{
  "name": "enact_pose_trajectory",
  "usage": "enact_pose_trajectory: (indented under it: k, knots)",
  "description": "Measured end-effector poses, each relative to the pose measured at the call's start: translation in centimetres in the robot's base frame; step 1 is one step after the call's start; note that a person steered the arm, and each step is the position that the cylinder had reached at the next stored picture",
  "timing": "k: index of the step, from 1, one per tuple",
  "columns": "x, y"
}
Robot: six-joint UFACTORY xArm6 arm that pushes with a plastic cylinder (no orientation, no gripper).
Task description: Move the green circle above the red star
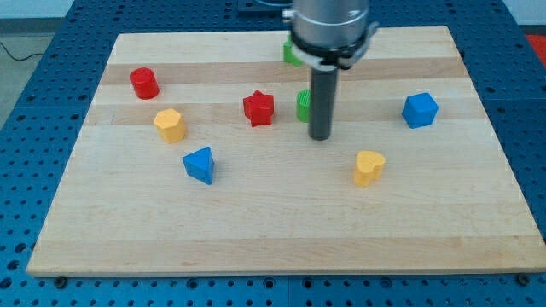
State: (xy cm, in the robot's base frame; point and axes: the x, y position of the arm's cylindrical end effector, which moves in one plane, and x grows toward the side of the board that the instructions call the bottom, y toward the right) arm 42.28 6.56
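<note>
The red star point(258, 108) lies near the middle of the wooden board point(256, 222). The green circle point(303, 105) sits just to its right, mostly hidden behind my dark rod. My tip point(320, 136) rests on the board just right of and slightly below the green circle, touching or nearly touching it. A second green block point(291, 55) shows at the view's top, largely hidden by the arm's head; its shape cannot be made out.
A red cylinder point(144, 83) is at the upper left. A yellow hexagon block point(170, 124) and a blue triangle point(200, 165) lie left of centre. A yellow heart point(368, 167) is lower right. A blue block point(420, 110) is at the right.
</note>
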Motion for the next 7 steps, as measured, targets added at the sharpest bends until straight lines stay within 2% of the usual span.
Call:
enact_pose_trajectory:
  k: [1, 2, 3, 4, 5, 6, 7]
  knots:
    - [-3.6, 0.8]
    - [-7.5, -2.1]
    - [-8.7, -2.8]
    - [-5.6, 0.3]
    - [-3.0, 0.1]
    - [-3.7, -4.5]
    - [-7.3, -7.2]
